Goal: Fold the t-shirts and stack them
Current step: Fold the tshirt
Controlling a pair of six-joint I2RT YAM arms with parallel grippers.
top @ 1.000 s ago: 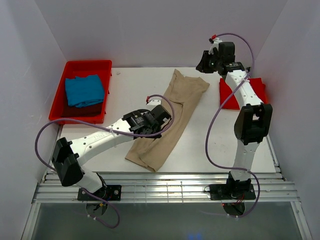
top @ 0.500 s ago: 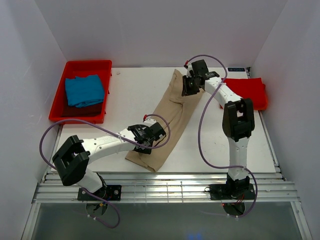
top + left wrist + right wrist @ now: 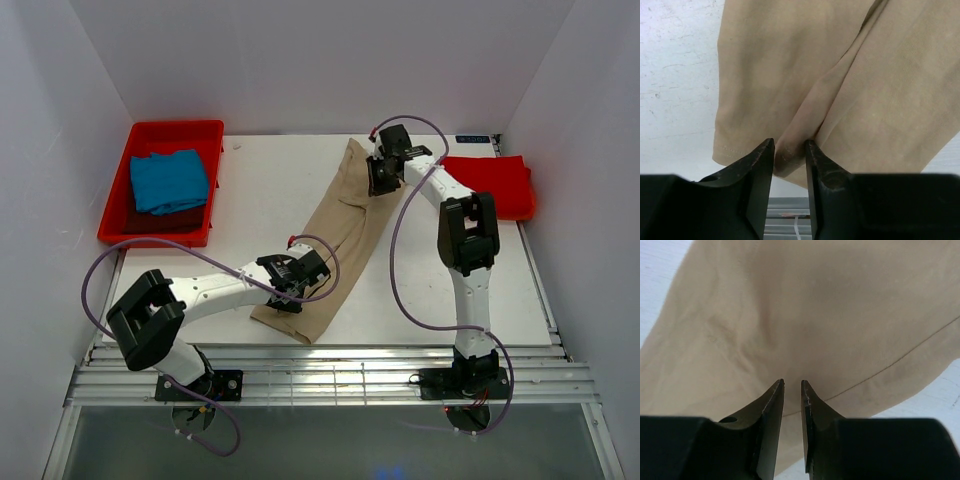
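The right pincer (image 3: 381, 180) had swung in from the upper right to nip the tan t-shirt's (image 3: 335, 235) far end, the left pincer (image 3: 297, 285) open over a ridge near its lower hem, mid-table, so folding looked imminent.

tabletop (image 3: 270, 190): white
centre: tan shirt (image 3: 335, 235), long fold running 1 to 7 o'clock
10 o'clock: red tray (image 3: 205, 140)
2 o'clock: red shirt (image 3: 495, 180)

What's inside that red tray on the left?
A folded blue t-shirt lies in the red tray. A dark strip peeks out along its near edge; what it is, or whether more lies beneath, is covered.
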